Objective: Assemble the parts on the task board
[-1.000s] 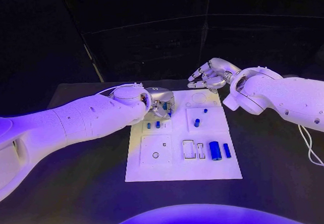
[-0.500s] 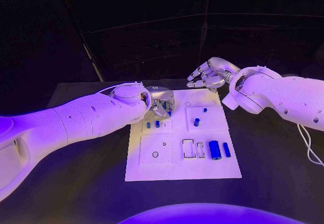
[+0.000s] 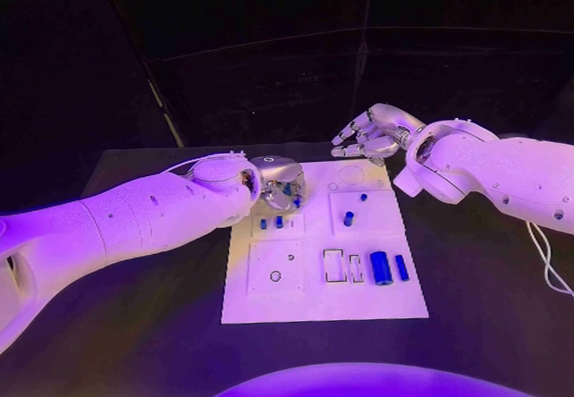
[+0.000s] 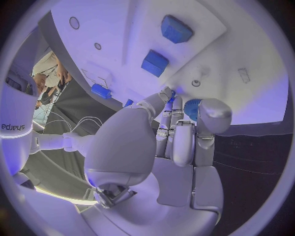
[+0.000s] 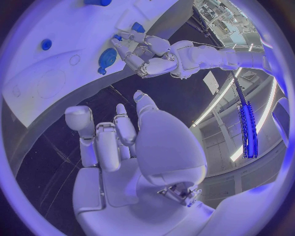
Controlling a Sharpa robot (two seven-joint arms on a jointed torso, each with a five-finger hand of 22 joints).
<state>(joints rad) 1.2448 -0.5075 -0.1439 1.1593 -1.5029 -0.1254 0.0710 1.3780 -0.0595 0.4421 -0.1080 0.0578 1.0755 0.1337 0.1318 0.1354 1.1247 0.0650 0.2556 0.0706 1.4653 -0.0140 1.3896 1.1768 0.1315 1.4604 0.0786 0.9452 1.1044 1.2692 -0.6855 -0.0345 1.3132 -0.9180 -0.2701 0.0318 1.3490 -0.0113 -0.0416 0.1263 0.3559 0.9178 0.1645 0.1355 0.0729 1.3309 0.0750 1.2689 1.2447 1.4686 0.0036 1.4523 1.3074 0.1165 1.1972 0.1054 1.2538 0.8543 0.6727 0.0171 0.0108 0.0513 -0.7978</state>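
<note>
The task board [image 3: 321,304] is a white plate in the middle of the black table [image 3: 140,349], with its long side running from near to far.

The left hand [image 3: 281,183] is over the far left part of the board. Its fingers [image 4: 164,129] are curled downward and close together, and the fingertips reach a small blue part [image 4: 191,107] at the board surface. From the left wrist view the fingers seem to be closed around this part, but I cannot tell for sure if it is really pinched or only touched.

The right hand [image 3: 374,131] hovers above the table just beyond the far right corner of the board. Its fingers are bent inward with gaps between them, and nothing is inside the hand.

On the board, two small blue pegs [image 3: 270,223] stand side by side just near of the left hand. To the right of them there is a short blue piece [image 3: 349,218], and a smaller blue dot [image 3: 363,196] lies a little farther. In the near right part, a thick blue cylinder [image 3: 381,267] lies next to a thin blue bar [image 3: 402,267], both pointing near to far. To the left of the cylinder there are two empty rectangular slots [image 3: 334,264], and farther left a small oval hole [image 3: 276,274]. A round recess [image 3: 352,172] is at the far end of the board, near the right hand.
</note>
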